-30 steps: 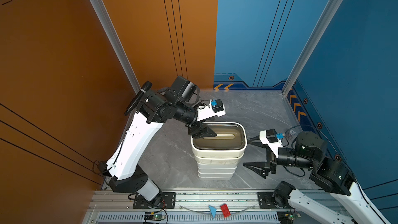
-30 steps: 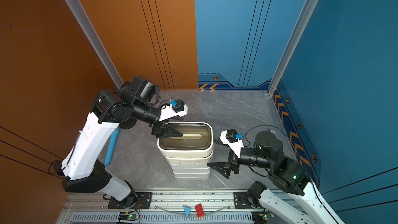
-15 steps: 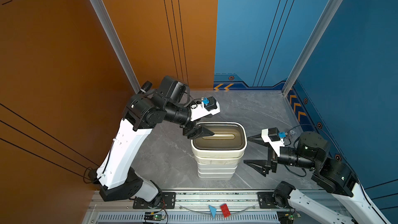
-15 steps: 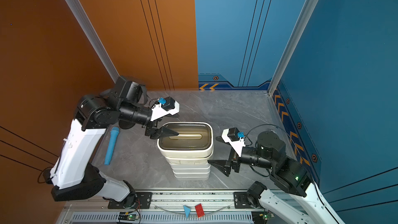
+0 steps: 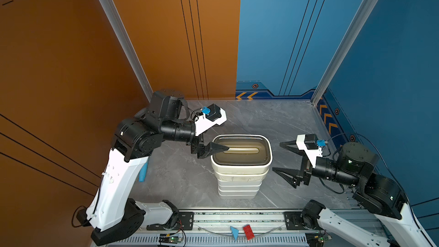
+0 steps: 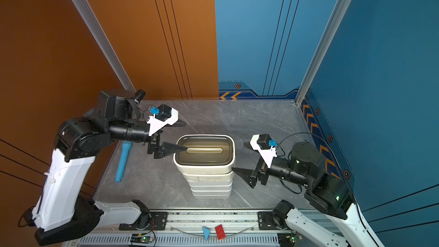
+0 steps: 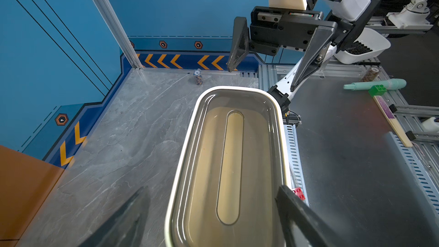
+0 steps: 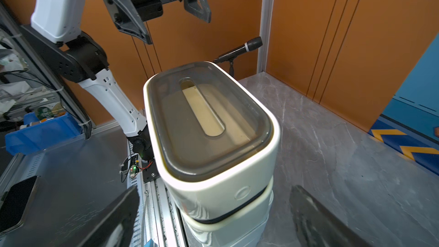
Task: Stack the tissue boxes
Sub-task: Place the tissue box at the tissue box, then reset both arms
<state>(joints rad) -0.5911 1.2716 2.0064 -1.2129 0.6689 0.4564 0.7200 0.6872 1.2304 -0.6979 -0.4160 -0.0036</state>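
The left gripper (image 6: 186, 135), spread wide and empty, hangs at one end of the top tissue box (image 5: 237, 159). The right gripper (image 5: 276, 156), equally spread and empty, faces the other end.

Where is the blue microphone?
In both top views the blue microphone lies on the table, on the robot's left side, between the left arm and the stack of tissue boxes.

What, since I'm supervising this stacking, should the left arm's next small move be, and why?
Probably draw the left gripper straight back from the top tissue box: its jaws stand open astride the box's end, and the box sits on the stack, so nothing seems to need holding.
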